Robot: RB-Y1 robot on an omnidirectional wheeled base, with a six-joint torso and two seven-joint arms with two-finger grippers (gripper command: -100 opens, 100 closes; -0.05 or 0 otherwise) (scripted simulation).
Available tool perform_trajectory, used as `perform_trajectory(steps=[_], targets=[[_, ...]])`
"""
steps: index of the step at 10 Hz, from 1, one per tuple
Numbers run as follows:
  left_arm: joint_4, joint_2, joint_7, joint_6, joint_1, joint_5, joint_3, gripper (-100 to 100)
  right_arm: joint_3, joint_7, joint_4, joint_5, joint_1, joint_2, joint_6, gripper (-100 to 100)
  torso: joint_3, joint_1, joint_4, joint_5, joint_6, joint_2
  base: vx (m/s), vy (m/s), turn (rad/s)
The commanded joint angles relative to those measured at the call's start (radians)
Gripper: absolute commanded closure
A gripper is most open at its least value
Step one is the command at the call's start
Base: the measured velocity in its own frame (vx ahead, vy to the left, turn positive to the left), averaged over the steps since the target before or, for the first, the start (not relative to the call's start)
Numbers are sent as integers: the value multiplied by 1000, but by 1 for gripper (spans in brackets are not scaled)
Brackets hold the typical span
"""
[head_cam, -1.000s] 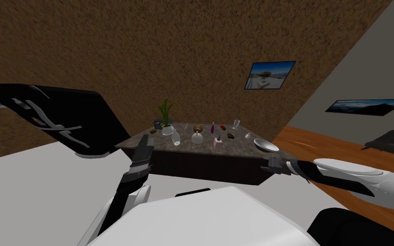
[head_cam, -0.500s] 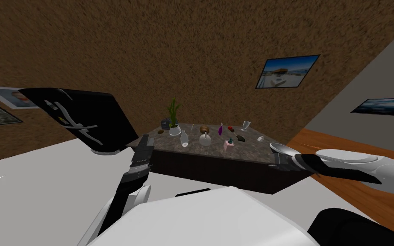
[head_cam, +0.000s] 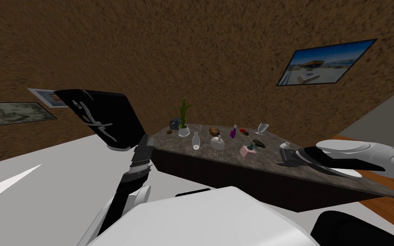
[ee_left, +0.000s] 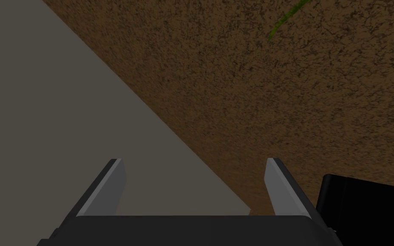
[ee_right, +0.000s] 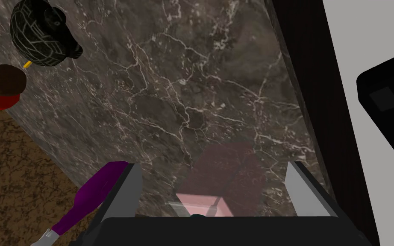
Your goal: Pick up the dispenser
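Your right gripper [head_cam: 282,159] reaches in from the right over the dark marble table [head_cam: 320,176], its fingers spread wide and gripping nothing. The dispenser [head_cam: 246,150], a small pink box with a dark pump on top, stands on the tabletop near the front edge, close to the gripper's tip.

Seen from your right wrist, the dispenser [ee_right: 196,204] sits between the two open fingers, close to the gripper's dark body, with a gap of bare marble [ee_right: 183,98] on each side. It touches neither finger. A purple bottle [ee_right: 90,195] shows just outside one finger. Farther along the top are a black lump [ee_right: 42,36] and, near the back edge, a red piece [ee_right: 1,87] with a brown cap.

From the head camera, a glass bottle [head_cam: 195,141] and a round flask [head_cam: 218,143] stand toward the middle of the table. A potted plant [head_cam: 183,118] stands at the back, by the brown wall, and a wine glass [head_cam: 262,127] farther right.

Your left gripper [head_cam: 145,144] is raised at the table's left corner, beside a black panel [head_cam: 102,117]. Its fingers [ee_left: 114,179] are likewise parted and empty.
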Motion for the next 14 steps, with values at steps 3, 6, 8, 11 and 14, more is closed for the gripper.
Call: perform_trajectory(steps=[3,6,8,11,14], targets=[[0,0,0,0,0,0,0,0,76,8,28,1,-83,-1,-14,-100,4,-14,2,-4,0,7,4,11,-8],[0,0,0,0,0,0,0,0,79,12,61,12,-76,-40,-23,-100,0,-4,0,-1,0,-1,105,142,89],[0,0,0,0,0,0,0,0,82,15,88,20,-70,-72,-30,-100,1,-4,0,-2,-1,1,90,159,115],[0,0,0,0,0,0,0,0,95,17,88,16,-81,-72,-31,0,3,-12,1,-3,1,6,31,41,5],[0,0,0,0,0,0,0,0,120,38,77,27,-82,-13,6,-100,4,-17,2,-5,1,6,35,-20,72]])
